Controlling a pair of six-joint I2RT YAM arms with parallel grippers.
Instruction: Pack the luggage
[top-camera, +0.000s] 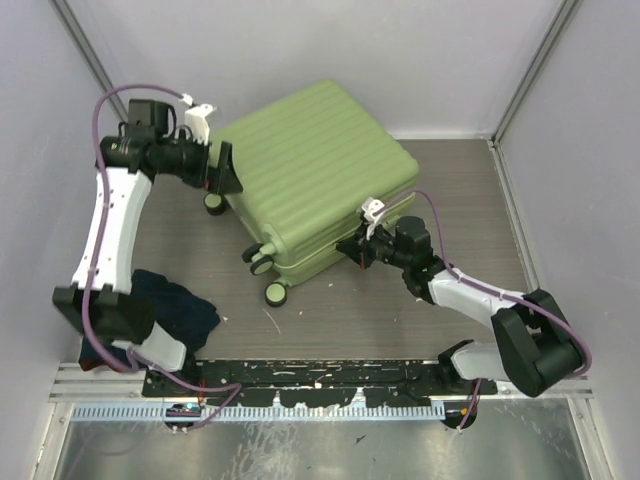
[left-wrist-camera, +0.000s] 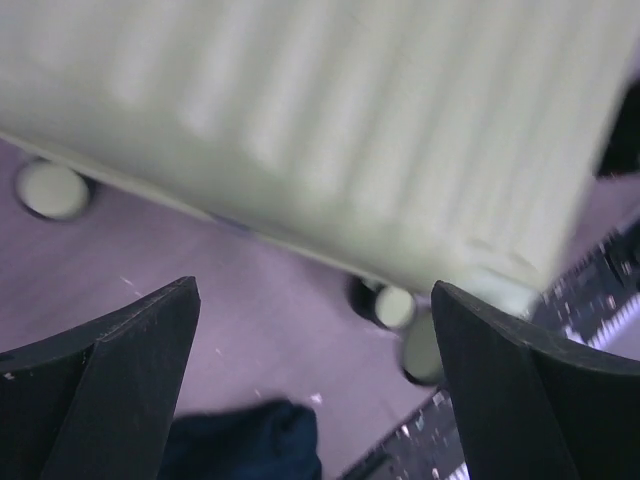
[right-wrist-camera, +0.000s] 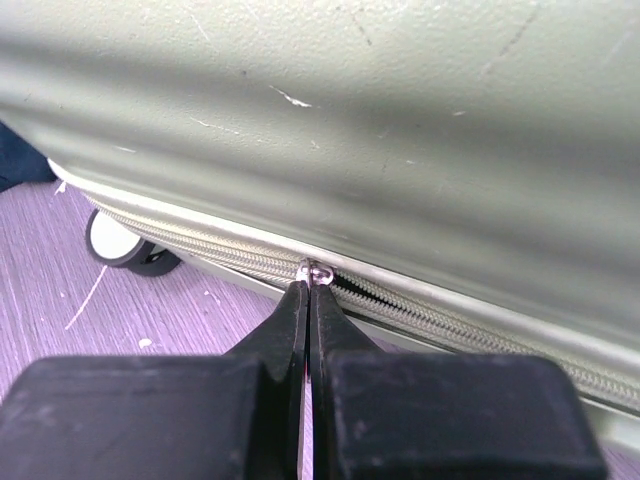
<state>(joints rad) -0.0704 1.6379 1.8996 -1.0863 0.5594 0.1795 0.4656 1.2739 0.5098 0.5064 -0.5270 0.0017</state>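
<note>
One luggage (top-camera: 315, 165), left tool (left-wrist-camera: 315, 290), right tool (right-wrist-camera: 310, 287)

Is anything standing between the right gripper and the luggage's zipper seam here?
Nothing visible. The right gripper, shut, has its tips right at the small clear zipper pull on the seam of the luggage, with only bare table below.

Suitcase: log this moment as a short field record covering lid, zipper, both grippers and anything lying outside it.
luggage: light-green suitcase, flat on the table, lid down
right gripper: shut, tips pinching the zipper pull
zipper: looks closed on one side of the pull, dark gap on the other
left gripper: open, empty, beside the suitcase
outside case: dark blue cloth on the table near the left arm's base
</note>
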